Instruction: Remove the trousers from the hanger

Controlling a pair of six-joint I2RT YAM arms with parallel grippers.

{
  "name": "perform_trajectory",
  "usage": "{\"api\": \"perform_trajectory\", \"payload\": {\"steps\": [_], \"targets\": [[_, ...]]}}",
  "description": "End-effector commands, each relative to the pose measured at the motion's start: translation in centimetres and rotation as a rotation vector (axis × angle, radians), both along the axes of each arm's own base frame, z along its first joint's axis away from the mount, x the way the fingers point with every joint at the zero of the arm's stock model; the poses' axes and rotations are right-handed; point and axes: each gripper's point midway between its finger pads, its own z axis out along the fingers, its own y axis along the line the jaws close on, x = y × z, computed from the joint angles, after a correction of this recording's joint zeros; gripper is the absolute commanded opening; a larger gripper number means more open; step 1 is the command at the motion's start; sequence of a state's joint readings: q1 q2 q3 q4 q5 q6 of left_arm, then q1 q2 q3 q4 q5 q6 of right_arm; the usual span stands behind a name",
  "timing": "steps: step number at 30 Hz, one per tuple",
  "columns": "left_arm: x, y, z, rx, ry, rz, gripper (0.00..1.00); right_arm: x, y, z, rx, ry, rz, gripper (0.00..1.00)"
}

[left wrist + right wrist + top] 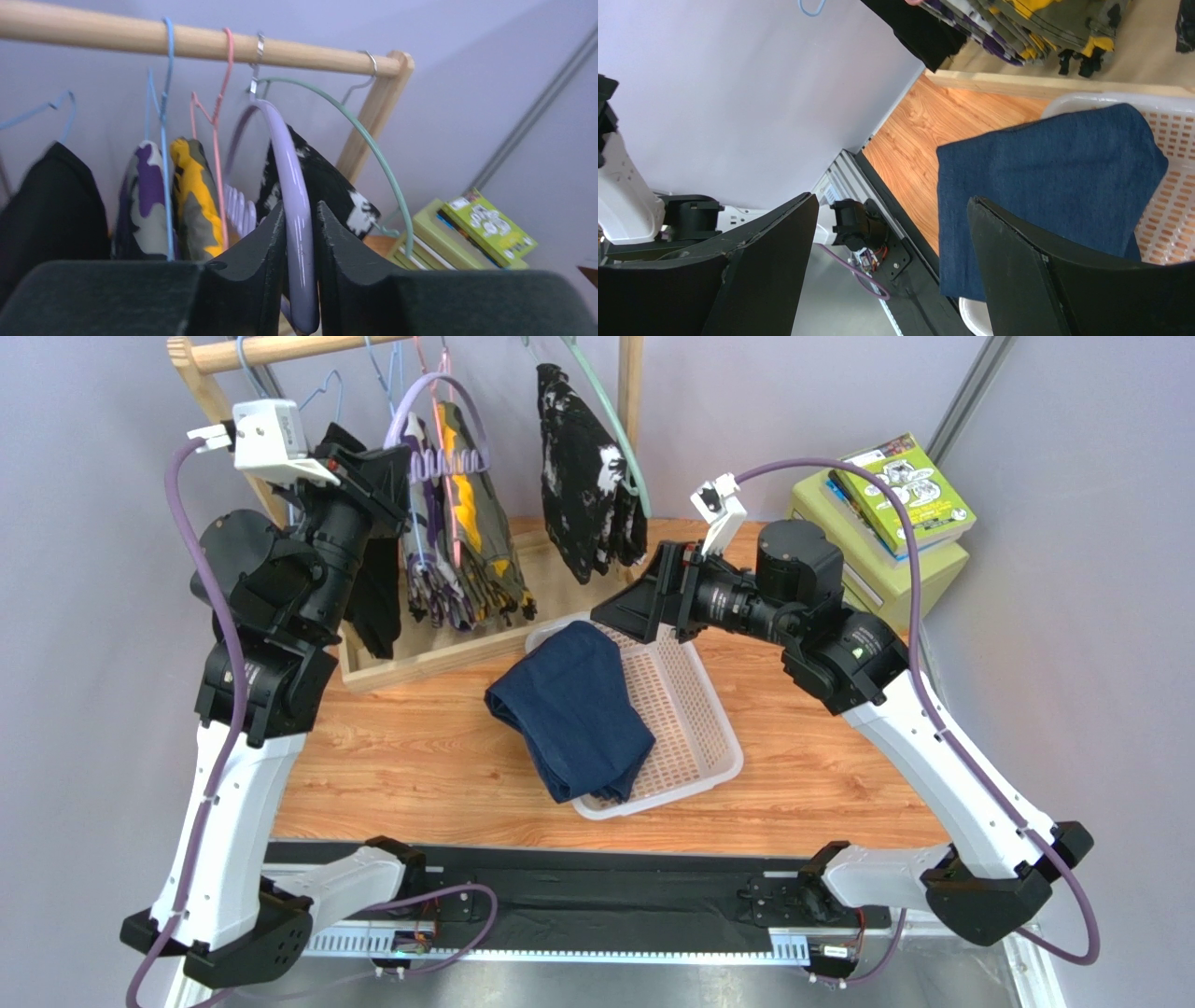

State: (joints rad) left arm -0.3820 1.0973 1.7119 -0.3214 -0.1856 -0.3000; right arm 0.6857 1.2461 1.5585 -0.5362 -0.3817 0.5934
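The navy trousers (568, 707) lie folded across the near-left part of a white basket (701, 735) on the table, off the hanger. They also show in the right wrist view (1046, 175), draped over the basket rim (1172, 210). The lilac hanger (417, 403) hangs bare at the wooden rail. My left gripper (382, 476) is raised to it, and in the left wrist view the gripper (298, 227) is shut on the hanger's lilac arm (286, 157). My right gripper (624, 609) hovers above the basket's far edge. It is open and empty in its wrist view (891, 203).
The wooden rail (105, 31) holds a light-blue hanger (166, 105), a pink hanger (219, 140), a pale green hanger (365, 140), a black garment (372, 595), camouflage garments (470, 518) and a black-and-white blotched garment (582, 462). Green books (898, 504) are stacked at the far right.
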Motion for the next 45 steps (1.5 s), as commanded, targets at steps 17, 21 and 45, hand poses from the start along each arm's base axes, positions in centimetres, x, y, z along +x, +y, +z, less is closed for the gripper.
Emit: {"api": "perform_trajectory", "payload": {"steps": [17,21,45], "targets": [[-12.9,-6.0,-9.6,0.007,0.216,-0.589,0.97,-1.0,-7.0,-13.9,-0.196,0.038,-0.254,0.88],[-16.2,-7.8,-12.9,-0.008,0.266,-0.777,1.0,-1.4,-8.6,-16.5,-0.179,0.055,-0.324,0.91],[-23.7,-8.6,-26.2,-0.385,0.113,-1.151,1.0,-5.3,-14.7,-23.0,0.175,0.124,-0.558,1.0]]}}
